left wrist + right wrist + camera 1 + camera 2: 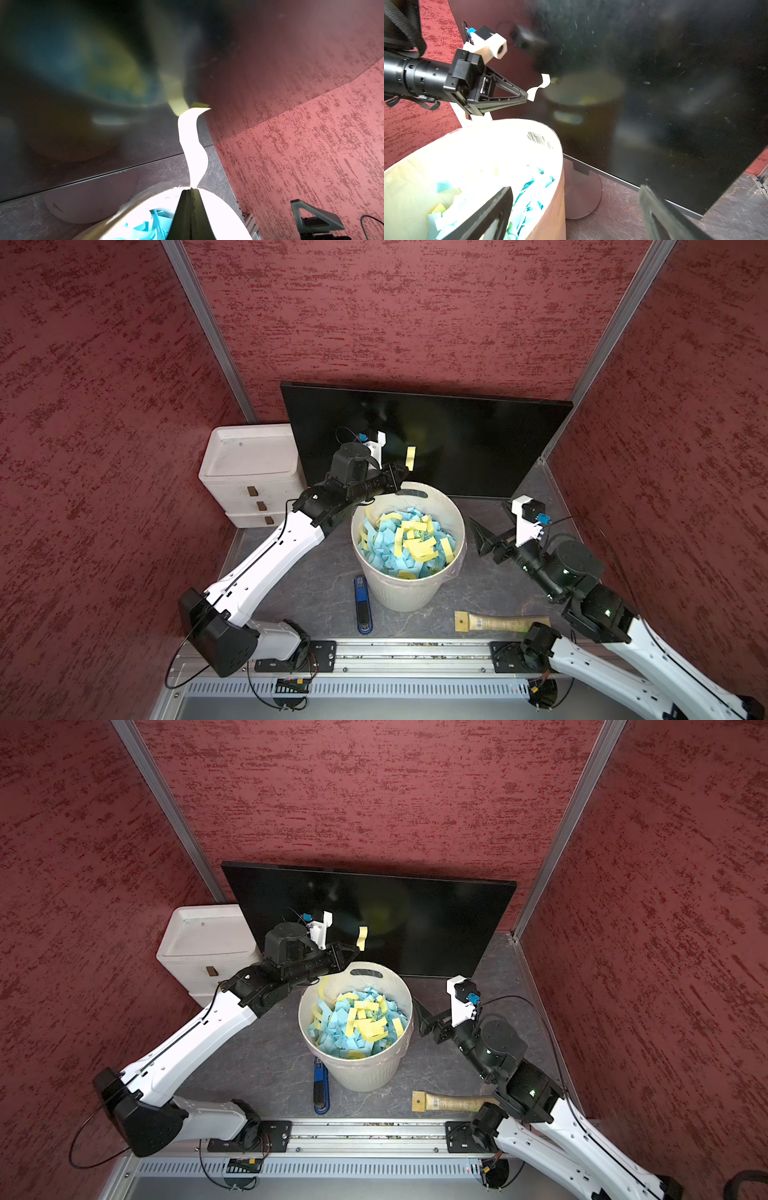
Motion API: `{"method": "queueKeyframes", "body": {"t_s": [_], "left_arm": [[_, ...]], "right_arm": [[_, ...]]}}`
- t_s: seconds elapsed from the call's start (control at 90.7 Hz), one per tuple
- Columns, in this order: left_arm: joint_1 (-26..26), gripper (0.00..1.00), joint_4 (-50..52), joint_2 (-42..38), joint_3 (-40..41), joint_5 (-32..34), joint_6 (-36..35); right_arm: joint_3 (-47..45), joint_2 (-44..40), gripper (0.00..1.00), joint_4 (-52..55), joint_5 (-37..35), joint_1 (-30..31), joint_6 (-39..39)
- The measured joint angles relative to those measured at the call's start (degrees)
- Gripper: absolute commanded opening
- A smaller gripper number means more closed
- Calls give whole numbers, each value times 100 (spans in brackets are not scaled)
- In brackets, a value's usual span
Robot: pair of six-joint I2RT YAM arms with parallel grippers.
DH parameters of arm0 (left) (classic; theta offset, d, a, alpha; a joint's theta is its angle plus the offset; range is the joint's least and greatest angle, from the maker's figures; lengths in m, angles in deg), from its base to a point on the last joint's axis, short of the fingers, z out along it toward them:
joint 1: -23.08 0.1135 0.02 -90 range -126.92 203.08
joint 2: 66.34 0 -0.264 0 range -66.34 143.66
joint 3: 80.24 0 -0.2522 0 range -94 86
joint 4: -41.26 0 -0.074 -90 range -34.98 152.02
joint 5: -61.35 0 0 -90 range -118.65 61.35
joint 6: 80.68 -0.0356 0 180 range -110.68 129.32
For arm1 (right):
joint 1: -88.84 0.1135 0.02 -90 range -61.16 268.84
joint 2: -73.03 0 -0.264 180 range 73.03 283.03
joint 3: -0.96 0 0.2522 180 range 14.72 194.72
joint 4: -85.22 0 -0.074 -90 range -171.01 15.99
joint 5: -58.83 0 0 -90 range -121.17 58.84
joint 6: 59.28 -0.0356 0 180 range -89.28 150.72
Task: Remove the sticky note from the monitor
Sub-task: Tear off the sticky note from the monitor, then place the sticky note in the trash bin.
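Left arm: the white forearm stretches diagonally from the near left corner toward the middle, and the black wrist levels out across the far rim of the bin (405, 593).
Left claw (405, 470): clenched on the near end of the sticky note (410, 457), with the tips just in front of the monitor (478, 439).
Sticky note: a yellow strip, wavy along its length. It rises from the claw tips, and its far end is a little off its own reflection on the screen, so it is clear of the glass there.
Monitor: upright at the back of the counter (316, 572), with a dark face.
Right arm: folded low on the right side, with the wrist turned toward the bin.
Right claw (478, 537): released, spread wide and empty, near the bin's right wall and apart from the monitor.
Bin: holds blue and yellow paper strips.
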Motion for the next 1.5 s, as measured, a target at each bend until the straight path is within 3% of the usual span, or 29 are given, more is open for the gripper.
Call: {"method": "queueKeyframes", "body": {"t_s": [0.705,1.091,1.499], "left_arm": [[-632,0,413,-776,247,365,-223],[-1176,0,949,-1012,317,903,-774],[-1292,2,1491,-1058,621,1414,-1064]], "right_arm": [[0,-13,98,2,-4,0,-90],[0,-269,98,101,-155,0,-111],[0,-278,98,129,-221,0,-111]]}}
